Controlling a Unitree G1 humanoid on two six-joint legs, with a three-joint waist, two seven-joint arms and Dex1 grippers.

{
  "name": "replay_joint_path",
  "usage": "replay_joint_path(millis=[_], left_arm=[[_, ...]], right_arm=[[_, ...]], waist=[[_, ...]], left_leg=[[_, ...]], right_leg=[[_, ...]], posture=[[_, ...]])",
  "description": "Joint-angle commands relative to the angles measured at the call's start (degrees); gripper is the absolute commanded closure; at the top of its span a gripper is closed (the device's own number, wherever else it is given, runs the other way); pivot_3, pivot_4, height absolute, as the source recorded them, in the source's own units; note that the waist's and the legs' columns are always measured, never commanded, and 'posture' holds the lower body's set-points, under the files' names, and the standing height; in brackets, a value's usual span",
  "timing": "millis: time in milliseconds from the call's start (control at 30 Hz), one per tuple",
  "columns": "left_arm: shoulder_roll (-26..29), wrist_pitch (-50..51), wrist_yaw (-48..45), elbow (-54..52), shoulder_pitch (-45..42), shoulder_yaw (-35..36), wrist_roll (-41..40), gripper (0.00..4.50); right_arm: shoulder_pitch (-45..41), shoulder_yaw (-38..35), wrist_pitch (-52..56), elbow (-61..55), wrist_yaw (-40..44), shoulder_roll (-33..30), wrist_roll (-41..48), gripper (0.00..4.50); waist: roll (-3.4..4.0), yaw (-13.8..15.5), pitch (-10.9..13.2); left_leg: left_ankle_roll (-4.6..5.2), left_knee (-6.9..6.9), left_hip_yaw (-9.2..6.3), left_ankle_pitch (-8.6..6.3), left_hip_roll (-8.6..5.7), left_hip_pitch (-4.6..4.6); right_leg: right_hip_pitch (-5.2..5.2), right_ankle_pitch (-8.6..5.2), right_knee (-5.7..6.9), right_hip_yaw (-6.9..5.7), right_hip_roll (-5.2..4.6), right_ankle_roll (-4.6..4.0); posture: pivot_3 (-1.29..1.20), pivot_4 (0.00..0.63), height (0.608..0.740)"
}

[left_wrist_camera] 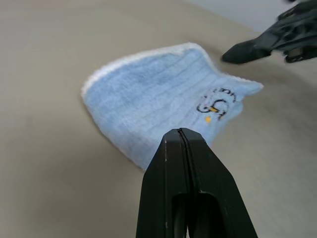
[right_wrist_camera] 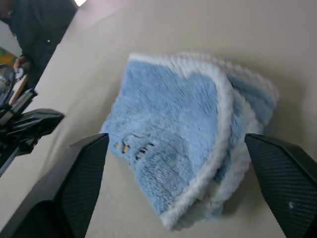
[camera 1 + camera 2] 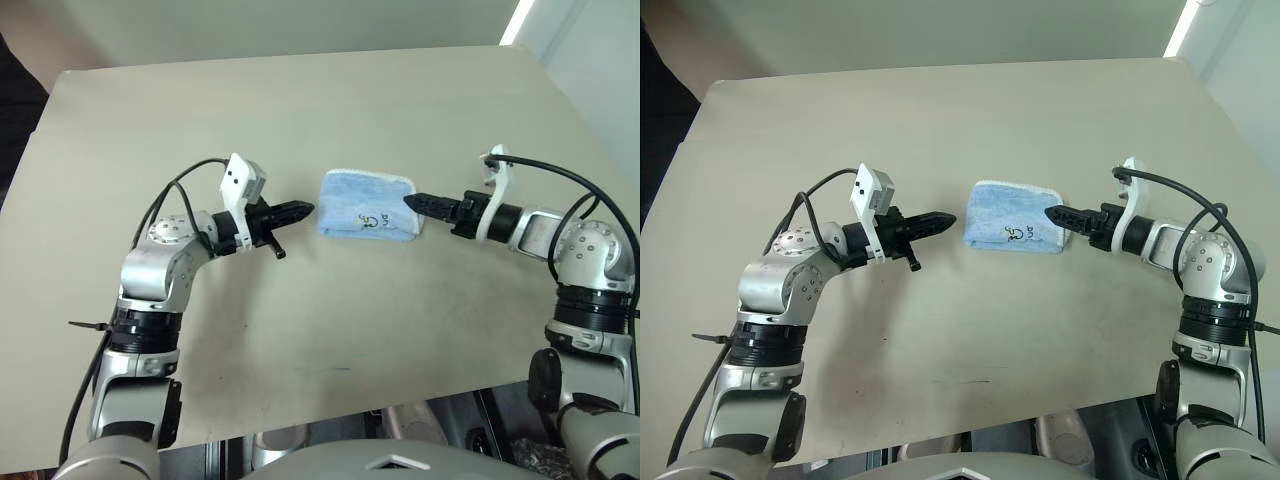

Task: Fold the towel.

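Note:
The towel (image 3: 367,205) lies folded into a small light-blue bundle with whitish edging at the middle of the table, a small embroidered motif (image 1: 214,105) facing up. My left gripper (image 3: 305,210) is shut and empty. It points at the towel's left edge from a short gap away. My right gripper (image 3: 412,202) points at the towel's right edge. The right wrist view shows its fingers (image 2: 84,163) spread wide, open, with the towel beyond them and nothing held. Whether its tips touch the cloth I cannot tell.
The beige table (image 3: 300,100) spreads bare around the towel, and its front edge runs close to me. A person in dark clothing (image 2: 34,29) stands past the table's far side in the right wrist view.

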Motion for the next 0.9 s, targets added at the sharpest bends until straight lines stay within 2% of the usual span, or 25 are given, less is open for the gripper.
replay_joint_path(millis=[33, 367, 767, 867, 900], left_arm=[[0.05, 0.64, 0.49, -3.55, 0.17, 1.72, -2.24, 4.5], [-0.58, 0.88, 1.88, -4.36, 0.12, 1.45, -4.06, 4.5], [-0.65, 1.54, 2.72, -5.91, 0.76, 1.45, -4.9, 4.5], [-0.39, 1.56, 2.79, -6.39, 1.3, 1.42, -5.16, 4.5], [-0.33, 1.5, 2.81, -6.43, 1.45, 1.38, -5.17, 4.5]], right_arm=[[-2.15, -0.71, -0.61, 2.56, -1.21, 0.09, -0.41, 0.02], [-4.38, 4.31, -3.35, 9.59, 0.14, 2.01, -3.12, 0.02], [-6.75, 3.41, -3.71, 11.76, 0.35, 5.66, -2.15, 0.02], [-6.33, 3.64, -3.36, 10.88, 0.49, 5.61, -2.14, 0.56], [-6.21, 3.67, -3.32, 10.68, 0.51, 5.58, -2.24, 0.9]], waist=[[0.0, 0.01, 0.0], [0.0, -0.38, 0.0], [0.01, -1.21, 0.0], [0.01, -1.21, 0.0], [0.01, -1.19, 0.0]], left_leg=[[0.0, -0.01, 0.0, 0.0, 0.0, -0.01], [0.01, -0.06, 0.03, -0.01, 0.02, -0.01], [0.0, -0.08, 0.03, -0.01, 0.05, -0.01], [0.0, -0.1, 0.03, -0.01, 0.05, -0.01], [0.0, -0.11, 0.03, -0.01, 0.05, -0.03]], right_leg=[[-0.03, 0.04, 0.0, 0.0, -0.01, -0.01], [-0.16, 0.39, -0.01, -0.01, -0.01, 0.22], [-0.26, 0.43, -0.01, 0.01, 0.02, -0.26], [-0.28, 0.41, -0.01, 0.01, 0.03, -0.28], [-0.3, 0.41, -0.01, 0.01, 0.03, -0.29]], posture=[[0.0, 0.15, 0.74], [0.0, 0.15, 0.74], [0.0, 0.15, 0.74], [0.0, 0.15, 0.74], [0.0, 0.15, 0.74]])
